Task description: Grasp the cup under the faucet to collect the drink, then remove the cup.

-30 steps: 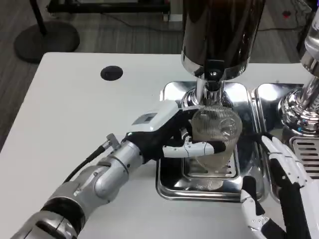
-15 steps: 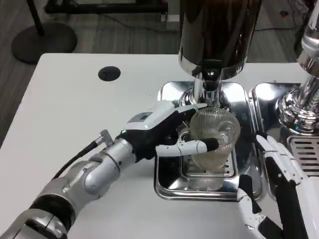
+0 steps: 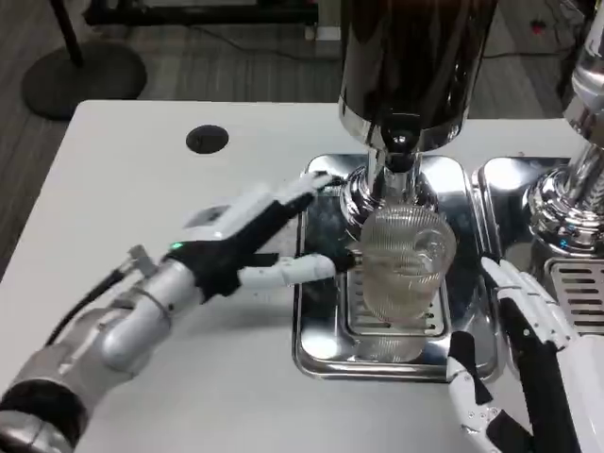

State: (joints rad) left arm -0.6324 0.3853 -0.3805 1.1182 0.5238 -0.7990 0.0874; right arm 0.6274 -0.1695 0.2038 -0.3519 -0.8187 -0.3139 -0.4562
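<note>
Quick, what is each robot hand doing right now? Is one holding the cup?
Left robot hand: open, fingers spread, apart from the cup, holding nothing.
Right robot hand: open, fingers apart, holding nothing.

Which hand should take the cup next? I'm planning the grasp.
Probably the left hand: its fingers are still close to the ribbed clear cup under the faucet. The right hand sits lower, beside the drip tray.
</note>
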